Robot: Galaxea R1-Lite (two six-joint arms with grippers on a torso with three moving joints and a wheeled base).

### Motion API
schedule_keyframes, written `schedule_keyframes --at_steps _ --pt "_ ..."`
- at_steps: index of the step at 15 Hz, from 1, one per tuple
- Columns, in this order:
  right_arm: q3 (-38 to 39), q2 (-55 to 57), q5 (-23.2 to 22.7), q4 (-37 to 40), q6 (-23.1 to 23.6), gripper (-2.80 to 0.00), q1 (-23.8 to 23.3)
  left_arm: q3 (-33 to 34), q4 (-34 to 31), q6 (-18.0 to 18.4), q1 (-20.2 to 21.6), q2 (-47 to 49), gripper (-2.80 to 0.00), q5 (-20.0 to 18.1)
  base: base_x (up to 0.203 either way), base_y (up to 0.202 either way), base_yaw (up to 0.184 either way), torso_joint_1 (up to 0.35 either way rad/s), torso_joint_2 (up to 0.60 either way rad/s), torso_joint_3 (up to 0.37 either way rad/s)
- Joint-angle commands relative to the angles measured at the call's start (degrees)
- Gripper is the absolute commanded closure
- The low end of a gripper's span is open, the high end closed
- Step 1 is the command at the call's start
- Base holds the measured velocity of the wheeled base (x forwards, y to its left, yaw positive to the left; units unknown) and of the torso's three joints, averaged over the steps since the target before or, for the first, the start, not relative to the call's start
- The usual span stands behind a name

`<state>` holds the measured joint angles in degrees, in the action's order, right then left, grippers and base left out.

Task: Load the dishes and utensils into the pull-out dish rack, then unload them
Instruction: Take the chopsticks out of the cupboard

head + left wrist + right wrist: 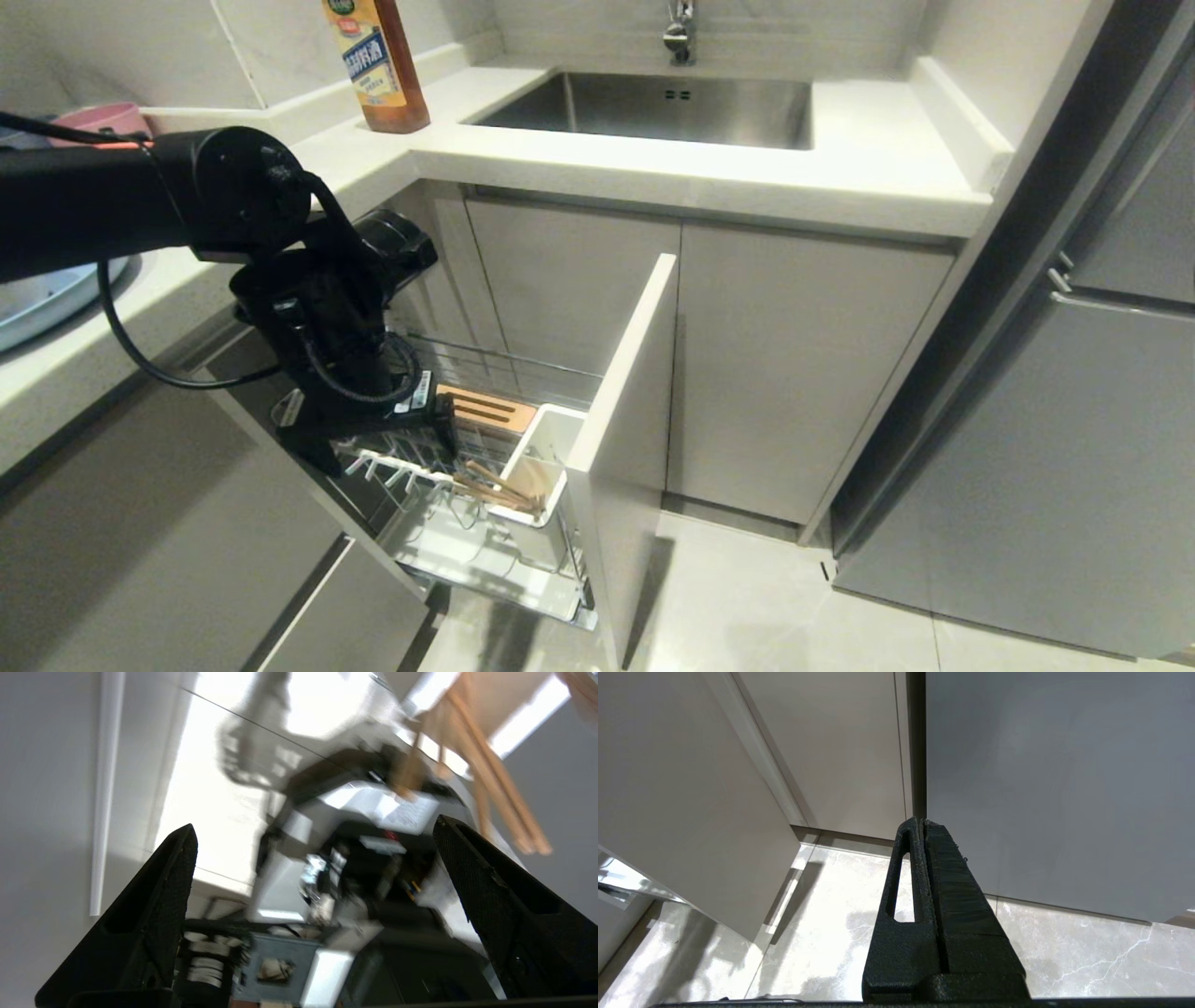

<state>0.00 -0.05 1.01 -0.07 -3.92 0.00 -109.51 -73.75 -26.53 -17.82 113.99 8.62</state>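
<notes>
A: Head view first. What's there that the wrist cameras miss?
B: The whole pull-out dish rack point(485, 523), drawn out at lower centre with its pale front panel point(624, 439) edge-on. Inside: one slotted wooden block point(485, 409), one white utensil cup point(541, 462), and a row of white-tipped prongs point(397, 469). The left arm comes in from the upper left and its gripper point(373, 446) hangs just over the prongs.
A: And the chopsticks?
B: Several chopsticks point(499, 492), lying across the cup's lower rim, long axis running from lower right up toward the left, nearly level. One amber bottle point(378, 61) and one sink point(653, 107) sit on the counter at the top.
A: Left wrist view?
B: Blurred. The left gripper point(313, 840) shows two black fingers point(161, 896) spread wide with nothing between them. The chopsticks point(490, 774) slant down the upper right of the frame, beside the right-hand finger and not touching it. The rack cannot be made out clearly here.
A: Right wrist view?
B: Only this view shows the right gripper point(922, 823): fingers pressed flat together, empty, pointing at grey cabinet doors point(840, 746) and a marbled floor point(831, 924). One open slot shows in the finger point(901, 882) on the left.
</notes>
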Motion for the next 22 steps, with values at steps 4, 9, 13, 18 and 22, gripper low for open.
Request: schedule_keyframes --at_steps 4,9,13,18,22 --pt "0.0 0.05 -0.01 -0.01 -0.04 0.0 0.0 0.17 0.27 -0.37 0.22 1.95 -2.8 2.74 0.0 0.0 0.0 0.0 0.0 0.0" --pt "0.0 0.05 -0.04 -0.01 -0.04 0.0 0.0 0.7 1.86 -0.37 0.24 4.2 -2.8 2.81 0.0 0.0 0.0 0.0 0.0 0.0" --pt "0.0 0.05 0.0 -0.01 -0.04 0.0 0.0 1.51 3.38 -0.36 -0.27 5.19 -2.8 2.36 0.0 0.0 0.0 0.0 0.0 0.0" --pt "0.0 0.05 0.04 -0.01 -0.04 0.0 0.0 1.92 4.5 -0.28 -1.27 5.45 -2.8 -1.64 0.0 0.0 0.0 0.0 0.0 0.0" --pt "0.0 0.05 0.04 -0.01 -0.04 0.0 0.0 1.75 4.2 -0.28 -2.98 5.09 -2.8 -12.95 0.0 0.0 0.0 0.0 0.0 0.0"
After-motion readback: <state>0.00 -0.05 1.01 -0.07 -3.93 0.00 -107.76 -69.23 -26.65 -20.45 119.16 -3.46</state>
